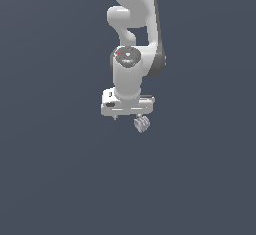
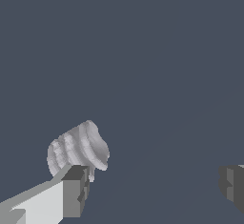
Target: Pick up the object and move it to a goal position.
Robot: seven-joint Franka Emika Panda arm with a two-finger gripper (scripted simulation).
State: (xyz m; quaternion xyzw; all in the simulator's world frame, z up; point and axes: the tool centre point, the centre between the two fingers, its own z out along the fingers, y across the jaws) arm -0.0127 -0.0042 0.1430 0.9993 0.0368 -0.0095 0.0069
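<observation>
The object (image 1: 141, 123) is a tiny light-grey ridged lump just below the white hand, toward the exterior view's right. In the wrist view the object (image 2: 78, 150) lies right at the tip of one finger (image 2: 74, 192), outside the gap between the jaws; I cannot tell whether it touches that finger. My gripper (image 1: 127, 117) points straight down, with its jaws spread wide. The gripper (image 2: 152, 187) holds nothing between its fingers. The other fingertip (image 2: 232, 184) shows only at the frame's edge.
The white arm (image 1: 132, 34) rises above the hand toward the top of the exterior view. A plain dark grey-blue surface (image 1: 60, 179) fills the rest of both views. No goal marker shows.
</observation>
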